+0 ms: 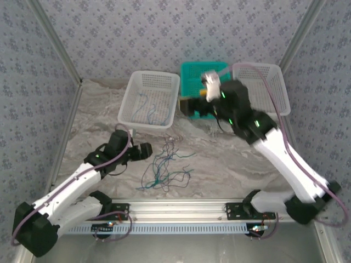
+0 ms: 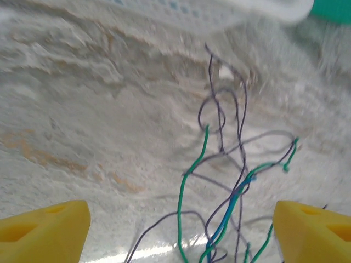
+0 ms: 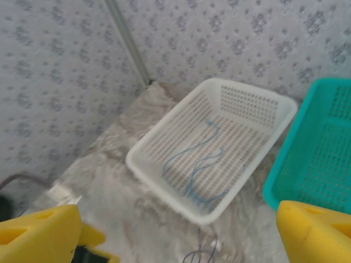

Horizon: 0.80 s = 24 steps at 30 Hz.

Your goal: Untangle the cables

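A loose tangle of thin cables (image 1: 166,167), green, blue and dark, lies on the marbled table in front of the arms. My left gripper (image 1: 147,150) hovers just left of the tangle. In the left wrist view its yellow fingers (image 2: 44,227) stand far apart, and the cables (image 2: 230,207) lie on the table between and beyond them, none pinched. Blue cables (image 1: 147,107) lie apart in the left white basket (image 1: 129,101). My right gripper (image 1: 196,104) is raised over the teal basket (image 1: 193,74), open and empty (image 3: 175,235), looking down on those blue cables (image 3: 195,171).
A second white basket (image 1: 277,87) stands at the back right, beside the teal basket (image 3: 312,159). The left white basket's rim (image 3: 159,192) lies close to the far end of the tangle (image 3: 203,255). Patterned walls close in the table on three sides.
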### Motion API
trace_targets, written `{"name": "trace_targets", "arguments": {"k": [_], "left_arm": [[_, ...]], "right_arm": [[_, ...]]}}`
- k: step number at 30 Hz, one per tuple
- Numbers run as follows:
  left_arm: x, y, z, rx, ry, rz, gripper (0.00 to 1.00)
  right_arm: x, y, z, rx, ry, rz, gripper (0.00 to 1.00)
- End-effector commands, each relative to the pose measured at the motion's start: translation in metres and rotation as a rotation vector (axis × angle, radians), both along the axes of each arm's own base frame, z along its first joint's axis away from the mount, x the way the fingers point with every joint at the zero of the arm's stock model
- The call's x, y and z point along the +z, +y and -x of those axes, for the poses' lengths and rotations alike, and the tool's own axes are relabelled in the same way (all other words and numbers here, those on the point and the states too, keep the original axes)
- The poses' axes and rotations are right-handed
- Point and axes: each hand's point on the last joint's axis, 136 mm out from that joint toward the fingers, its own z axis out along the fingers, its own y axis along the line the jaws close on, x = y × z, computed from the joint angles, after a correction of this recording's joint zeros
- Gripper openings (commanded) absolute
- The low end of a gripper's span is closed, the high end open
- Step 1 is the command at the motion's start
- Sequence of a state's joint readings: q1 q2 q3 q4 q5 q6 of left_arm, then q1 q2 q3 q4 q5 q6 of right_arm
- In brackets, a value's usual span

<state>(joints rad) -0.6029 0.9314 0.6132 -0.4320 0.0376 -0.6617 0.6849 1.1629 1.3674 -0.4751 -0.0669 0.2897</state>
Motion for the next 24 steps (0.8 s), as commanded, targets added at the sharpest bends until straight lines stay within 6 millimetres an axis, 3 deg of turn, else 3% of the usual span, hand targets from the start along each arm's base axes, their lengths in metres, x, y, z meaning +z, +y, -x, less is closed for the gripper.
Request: {"name": "trace_targets", "arguments": {"k": [1, 4, 7, 11, 13, 15, 18, 21, 24], "left_arm": [[-0.015, 0.0, 0.007, -0.02, 0.01, -0.091, 0.77], [-0.026, -0.014, 0.016, -0.042, 0.022, -0.07, 0.64], [-0.028, -0.035, 0.025, -0.094, 0.02, -0.049, 0.53], [-0.04, -0.059, 0.03, -0.153, 0.065, -0.019, 0.5], [-0.05, -0.06, 0.03, -0.161, 0.089, -0.06, 0.51], [-0.06, -0.06, 0.026, -0.157, 0.098, -0.098, 0.55], [-0.069, -0.071, 0.022, -0.175, 0.116, -0.093, 0.5], [-0.076, -0.082, 0.016, -0.181, 0.126, -0.083, 0.35], [-0.072, -0.093, 0.008, -0.179, 0.11, -0.05, 0.0]], "right_arm": [[-0.079, -0.004, 0.034, 0.005, 0.195, -0.042, 0.93], [-0.14, -0.014, 0.062, -0.026, 0.343, 0.022, 0.92], [-0.185, -0.004, 0.076, -0.026, 0.435, 0.075, 0.91], [-0.235, 0.018, 0.078, -0.02, 0.525, 0.117, 0.93], [-0.264, 0.021, 0.07, -0.063, 0.569, 0.171, 0.94], [-0.282, 0.029, 0.065, -0.062, 0.585, 0.204, 0.95], [-0.297, 0.045, 0.057, -0.03, 0.597, 0.221, 0.95], [-0.315, 0.043, 0.045, -0.101, 0.598, 0.25, 0.93], [-0.327, 0.029, 0.033, -0.184, 0.596, 0.273, 0.81]]}}
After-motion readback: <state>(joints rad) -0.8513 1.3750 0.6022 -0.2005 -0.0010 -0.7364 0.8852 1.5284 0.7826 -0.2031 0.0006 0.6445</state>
